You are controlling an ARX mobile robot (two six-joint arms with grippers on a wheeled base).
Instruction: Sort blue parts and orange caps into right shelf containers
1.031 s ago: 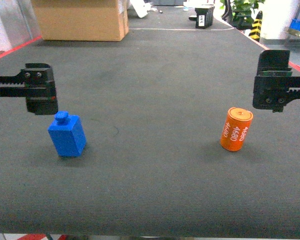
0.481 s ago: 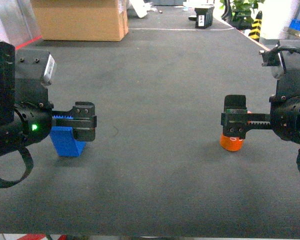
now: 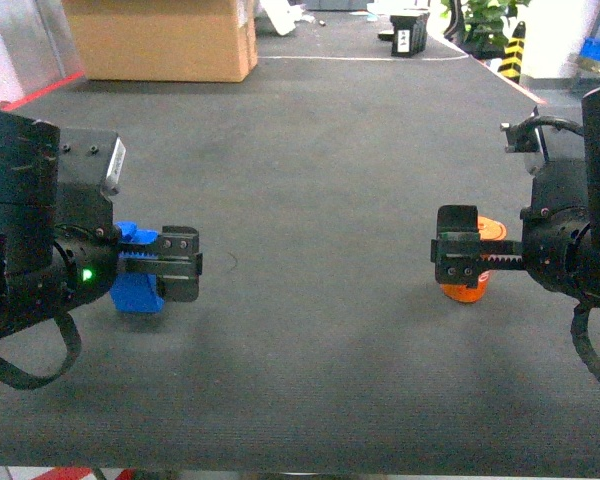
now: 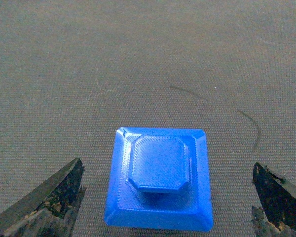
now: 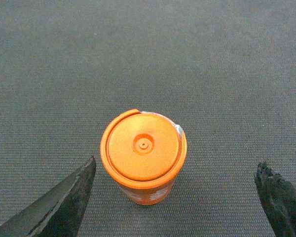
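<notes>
within about 3 s both arms descended: left gripper (image 4: 167, 197) straddled the blue part (image 4: 159, 178), right gripper (image 5: 175, 197) the orange cap (image 5: 143, 155), jaws spread; grasps pending.

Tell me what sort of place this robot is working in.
Probably a warehouse or workshop floor. A dark mat table serves as the work surface, a big cardboard box sits at its far end, and black-and-yellow hazard striping shows beside a potted plant behind.

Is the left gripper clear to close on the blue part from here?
Probably yes: the left gripper is open, its fingers either side of the blue part, with only bare mat between.
</notes>
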